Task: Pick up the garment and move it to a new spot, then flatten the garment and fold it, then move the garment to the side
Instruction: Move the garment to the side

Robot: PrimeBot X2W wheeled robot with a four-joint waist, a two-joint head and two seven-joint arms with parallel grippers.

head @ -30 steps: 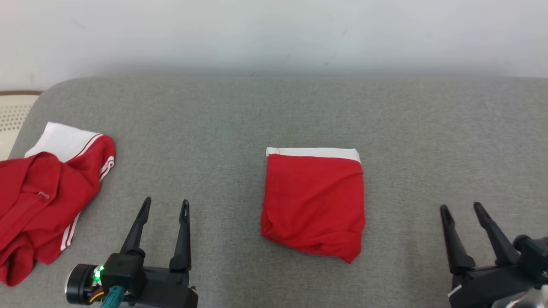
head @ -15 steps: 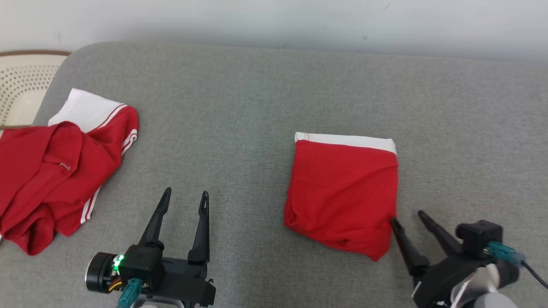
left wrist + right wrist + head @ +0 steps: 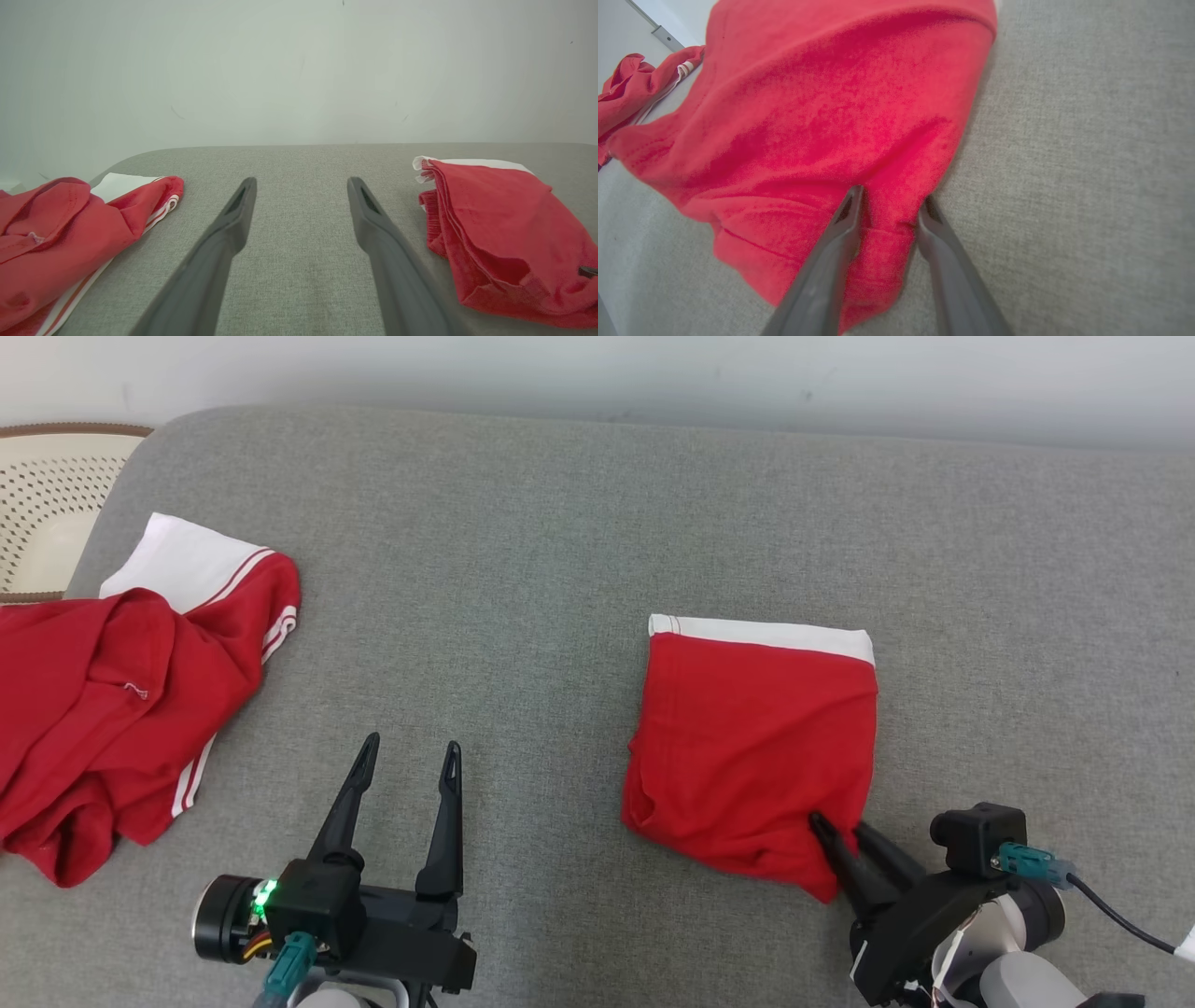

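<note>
1. Red and folded into a compact rectangle, the garment (image 3: 752, 747) lay on the grey upholstered seat (image 3: 560, 551), right of centre in the head view. It was well apart from a crumpled red-and-white garment (image 3: 121, 709) at the left end.
2. The right gripper (image 3: 840, 824) sat at the fold's near right corner. Its jaws were narrowed to about a third of their spread around a raised ridge of cloth. Whether they had a firm hold, I cannot tell.
3. The left gripper (image 3: 412, 742) hovered over bare seat fabric, its jaws spread wide and holding nothing.
4. The step in hand appeared to be the last one, taking the folded piece to the side. To do it well, the pinch should reach deep enough to catch every layer at that corner, not only the top sheet. Otherwise the stack would likely peel open.
5. A low carry or a gentle drag along the seat would suit best, since a one-corner lift lets the far layers hang and unfold.
6. The white hem band (image 3: 761, 637) marked the far edge, facing the wall and away from the robot.
7. The long axis ran near to far, leaning slightly, so the lumpy near right corner pointed toward the right gripper.
</note>
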